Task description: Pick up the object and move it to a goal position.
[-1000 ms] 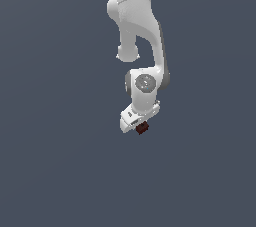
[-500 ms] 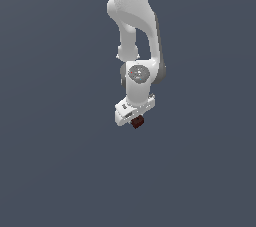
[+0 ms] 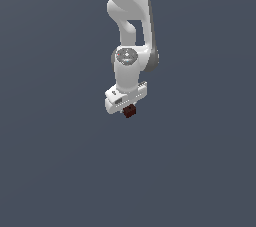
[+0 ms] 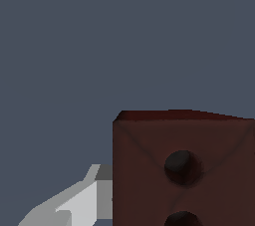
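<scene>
exterior view, taken left to right: the left part shows only plain dark grey-blue ground. near the middle, the white arm [image 3: 131, 31] comes down from the top edge, bends at a round grey joint, and ends in the white gripper [image 3: 129, 109], whose broad body sits tilted, its left end lower than its right. the cube [image 3: 130, 111] sits directly under that body, touching it. it is dark red-brown and far smaller than the gripper. the right part of the view is plain ground again.

wrist view: a pale grey-white finger [image 4: 82, 201] lies against one side of the cube [image 4: 183, 169], touching its edge. the cube fills the corner of the picture past that finger. its facing side is dark red-brown with two round dark spots, one partly cut by the picture edge. a lighter red strip shows along one edge.

orientation: the cube is blocky with no clear long axis. in the exterior view it looks slightly turned, matching the tilt of the gripper body, but it is too small there to say more.

hand state: the gripper is closed onto the cube with its fingers well apart, holding it. the second finger is not seen.
</scene>
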Controlling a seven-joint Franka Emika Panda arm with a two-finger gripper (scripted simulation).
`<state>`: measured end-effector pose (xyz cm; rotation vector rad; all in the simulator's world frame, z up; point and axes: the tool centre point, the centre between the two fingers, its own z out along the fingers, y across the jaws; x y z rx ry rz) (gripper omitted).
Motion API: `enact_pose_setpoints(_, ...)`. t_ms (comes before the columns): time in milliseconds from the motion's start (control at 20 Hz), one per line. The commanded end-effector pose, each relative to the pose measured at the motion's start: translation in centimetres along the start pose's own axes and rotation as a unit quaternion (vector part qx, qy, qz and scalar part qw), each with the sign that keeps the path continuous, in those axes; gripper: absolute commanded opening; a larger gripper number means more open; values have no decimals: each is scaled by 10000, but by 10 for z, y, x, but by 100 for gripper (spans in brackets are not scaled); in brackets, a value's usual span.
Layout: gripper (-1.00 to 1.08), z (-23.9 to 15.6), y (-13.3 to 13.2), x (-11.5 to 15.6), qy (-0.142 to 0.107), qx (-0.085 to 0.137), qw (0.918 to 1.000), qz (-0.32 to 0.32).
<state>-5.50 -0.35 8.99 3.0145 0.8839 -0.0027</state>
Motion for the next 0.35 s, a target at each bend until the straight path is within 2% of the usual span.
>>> enact_pose_setpoints(0,-100,-8,2,-8,7,-4,10000,-5)
enact_pose_setpoints(300,-100,-14,5,-16,9,-1,10000,-5)
